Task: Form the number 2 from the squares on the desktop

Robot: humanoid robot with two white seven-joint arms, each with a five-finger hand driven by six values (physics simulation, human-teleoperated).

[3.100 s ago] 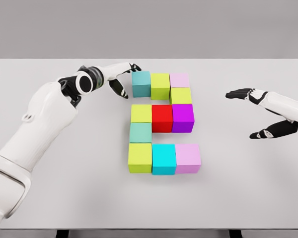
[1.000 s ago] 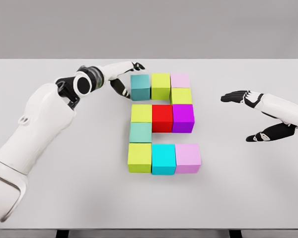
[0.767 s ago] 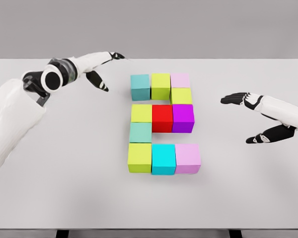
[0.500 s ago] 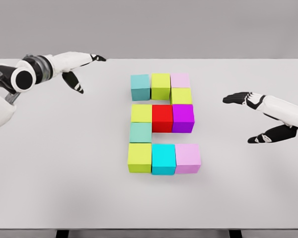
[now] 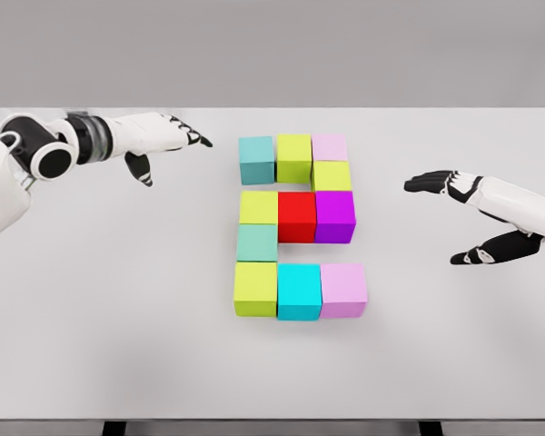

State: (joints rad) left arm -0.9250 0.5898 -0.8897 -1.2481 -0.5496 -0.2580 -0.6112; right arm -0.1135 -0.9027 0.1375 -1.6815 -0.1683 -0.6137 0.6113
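- Eleven blocks lie on the tabletop (image 5: 91, 300), packed edge to edge in a figure that reads as a 2. Judged from this layout, the assembly is complete or nearly so; the main risk is disturbing it.
- Left hand (image 5: 163, 141): at 9 to 10 o'clock of the figure, near the tabletop, clear of the blocks. Fingers extended, nothing held. Hazard: a sweep toward 3 o'clock would strike the teal block (image 5: 256, 159) first and open a gap in the top row.
- Right hand (image 5: 472, 213): at 3 o'clock, well apart from the figure. Fingers spread, thumb low, nothing held. Hazard: a reach toward 9 o'clock would meet the purple block (image 5: 334, 216) or the pink block (image 5: 343, 290) and shear the right column.
- Bottom row: lime block (image 5: 255, 288), cyan block (image 5: 300, 291) and the pink block, touching. A push on either end would shift all three.
- Middle row: yellow-green block (image 5: 258, 207), red block (image 5: 296, 216) and the purple block, with the mint block (image 5: 257, 242) linking down at 6 o'clock. Displacing this single link would break the numeral.
- Top row: the teal block, upper lime block (image 5: 293, 156), pale pink block (image 5: 329, 147), with the olive-lime block (image 5: 331, 175) beneath it. The teal block appears to sit slightly lower than its neighbour; further correction risks overshoot.
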